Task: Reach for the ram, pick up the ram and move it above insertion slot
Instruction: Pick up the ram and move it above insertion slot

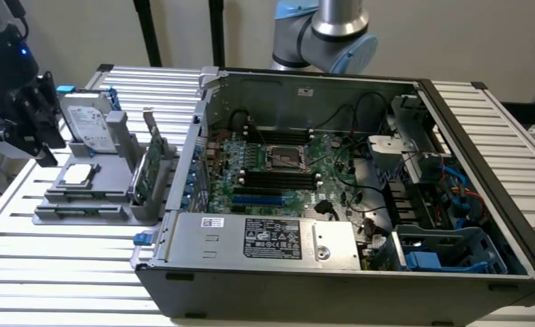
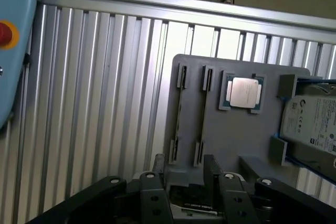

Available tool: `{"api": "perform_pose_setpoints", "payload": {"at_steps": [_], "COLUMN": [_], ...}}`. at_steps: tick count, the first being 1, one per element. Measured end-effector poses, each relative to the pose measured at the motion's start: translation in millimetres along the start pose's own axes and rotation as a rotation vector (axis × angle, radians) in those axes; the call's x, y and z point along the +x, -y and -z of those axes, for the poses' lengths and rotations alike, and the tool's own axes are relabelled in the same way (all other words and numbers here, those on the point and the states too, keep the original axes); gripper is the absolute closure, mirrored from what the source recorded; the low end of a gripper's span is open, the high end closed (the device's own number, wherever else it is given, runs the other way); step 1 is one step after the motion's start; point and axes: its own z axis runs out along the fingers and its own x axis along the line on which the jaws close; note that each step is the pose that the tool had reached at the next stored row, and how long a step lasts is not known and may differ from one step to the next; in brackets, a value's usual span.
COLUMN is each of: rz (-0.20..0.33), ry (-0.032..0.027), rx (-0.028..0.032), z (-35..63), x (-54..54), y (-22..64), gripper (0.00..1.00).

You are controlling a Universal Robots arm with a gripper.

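Observation:
My black gripper (image 1: 41, 155) hangs high at the left side of a grey parts holder (image 1: 85, 197) at the exterior view's left. In the wrist view its fingers (image 2: 157, 167) stand apart, the gripper (image 2: 184, 162) open, with the holder's edge (image 2: 184, 176) showing between them. Two long narrow slots (image 2: 181, 114) run across the holder with a thin line along each; I cannot tell whether that is the ram on edge. A dark surface with a white label (image 2: 193, 208) lies between the finger bases. The black memory slots (image 1: 281, 178) lie on the motherboard in the open computer case (image 1: 340, 272).
The holder also carries a silver hard drive (image 1: 90, 122), a processor chip (image 2: 244, 92) and an upright green card with a bracket (image 1: 153, 163). The slatted metal table (image 1: 58, 266) spreads around it. A light-blue box with a red button (image 2: 5, 32) stands beside the table.

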Motion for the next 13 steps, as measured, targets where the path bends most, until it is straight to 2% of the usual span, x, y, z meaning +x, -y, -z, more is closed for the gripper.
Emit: {"api": "perform_pose_setpoints", "payload": {"at_steps": [8, 13], "rz": [-0.012, -0.020], "ry": [0.0002, 0.0002], "rx": [0.0003, 0.0001], "z": [-14.8, -23.7], "x": [-1.5, -1.6], "y": [-12.8, -13.6], "gripper": [0.58, 0.58]}}
